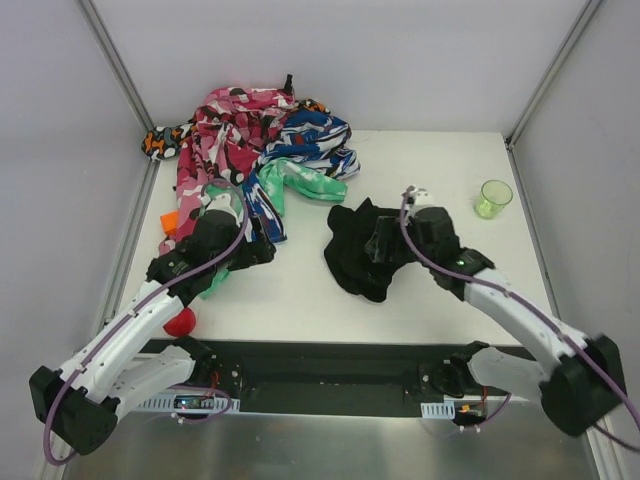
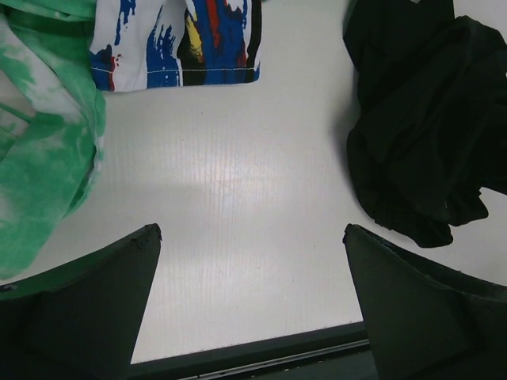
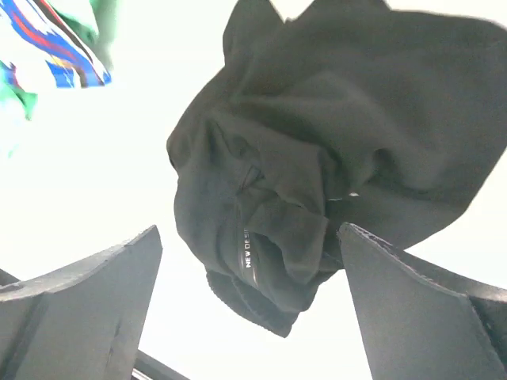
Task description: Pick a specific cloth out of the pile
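Stretching both arms forward and inward from the near edge. Holding the left tool [image 2: 249, 233] spread wide over bare tabletop [image 2: 238, 174]. Hanging the right tool [image 3: 247, 237] spread, gripping nothing, over the cloth [image 1: 346, 263], bunched right of centre, running near-to-far, lying apart from the pile [image 1: 240, 130].

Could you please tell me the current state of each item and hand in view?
black cloth: crumpled on the table, apart from the pile, ungripped.
pile: heaped, at the far left.
left hand: open, empty, over the table.
right hand: open over the black cloth.
green cup: upright.
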Robot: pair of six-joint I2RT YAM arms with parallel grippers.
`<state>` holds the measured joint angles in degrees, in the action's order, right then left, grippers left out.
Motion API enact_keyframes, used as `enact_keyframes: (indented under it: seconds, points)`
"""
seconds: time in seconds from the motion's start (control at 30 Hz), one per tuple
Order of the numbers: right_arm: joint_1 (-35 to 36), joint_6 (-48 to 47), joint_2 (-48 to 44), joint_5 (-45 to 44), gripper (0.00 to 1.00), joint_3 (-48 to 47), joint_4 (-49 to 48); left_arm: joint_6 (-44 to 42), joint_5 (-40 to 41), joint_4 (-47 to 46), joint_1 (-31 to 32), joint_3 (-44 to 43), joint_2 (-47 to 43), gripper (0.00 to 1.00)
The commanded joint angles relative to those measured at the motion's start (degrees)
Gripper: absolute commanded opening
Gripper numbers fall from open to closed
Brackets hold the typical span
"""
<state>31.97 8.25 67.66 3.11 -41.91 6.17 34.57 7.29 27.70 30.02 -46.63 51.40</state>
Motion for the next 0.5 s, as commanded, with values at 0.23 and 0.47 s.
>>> enact_keyframes:
  seconds: [0.23, 0.47]
  points:
    - [-0.06, -0.08, -32.04, -34.83, 0.96, -1.25, 19.40, 1.20, 3.17, -0.81, 0.13, 1.19, -3.76, 0.99]
    - [-0.06, -2.89, -37.86, -35.99, 0.96, 2.27, 17.03, 2.08, 4.75, -0.46, 0.13, 2.34, -3.06, 0.99]
